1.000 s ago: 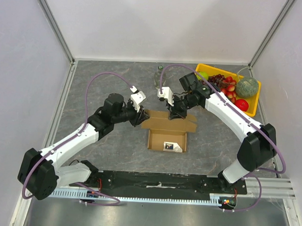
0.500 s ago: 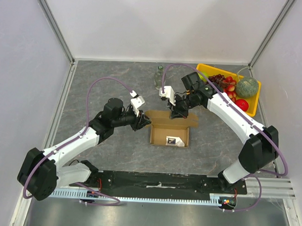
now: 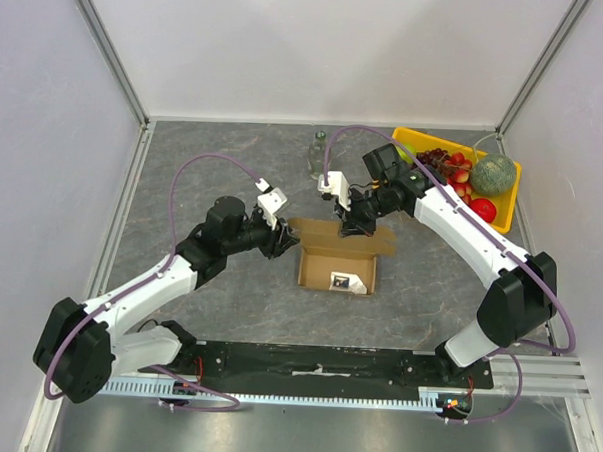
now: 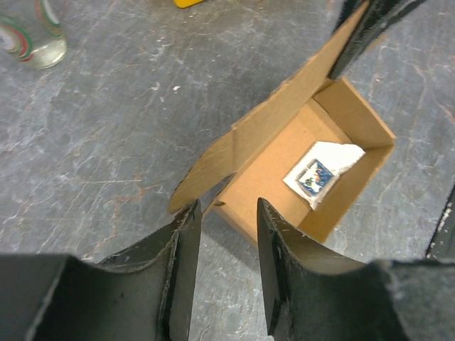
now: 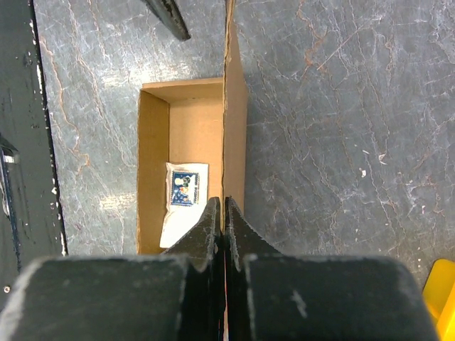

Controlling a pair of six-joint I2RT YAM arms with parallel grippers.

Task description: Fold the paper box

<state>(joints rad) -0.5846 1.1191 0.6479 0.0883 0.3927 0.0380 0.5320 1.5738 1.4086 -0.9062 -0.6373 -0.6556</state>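
Observation:
The paper box (image 3: 337,271) is a small brown open carton on the grey table, with a white printed packet (image 3: 346,282) inside. Its lid flap (image 3: 343,237) stands up along the far side. My right gripper (image 3: 352,228) is shut on that lid's edge; in the right wrist view the gripper (image 5: 225,204) pinches the thin flap (image 5: 234,106), seen edge on beside the box (image 5: 153,142). My left gripper (image 3: 284,245) is at the box's left end. In its wrist view the gripper (image 4: 227,206) is open just short of the box corner (image 4: 234,213), nothing between the jaws.
A yellow tray (image 3: 509,208) of fruit stands at the back right, behind the right arm. A small glass bottle (image 3: 319,153) stands behind the box, also seen upper left (image 4: 32,35) in the left wrist view. A black strip (image 3: 316,359) runs along the near edge.
The box slid slightly right and its lid was raised more upright. The left gripper has opened wider. The right gripper kept its grip.

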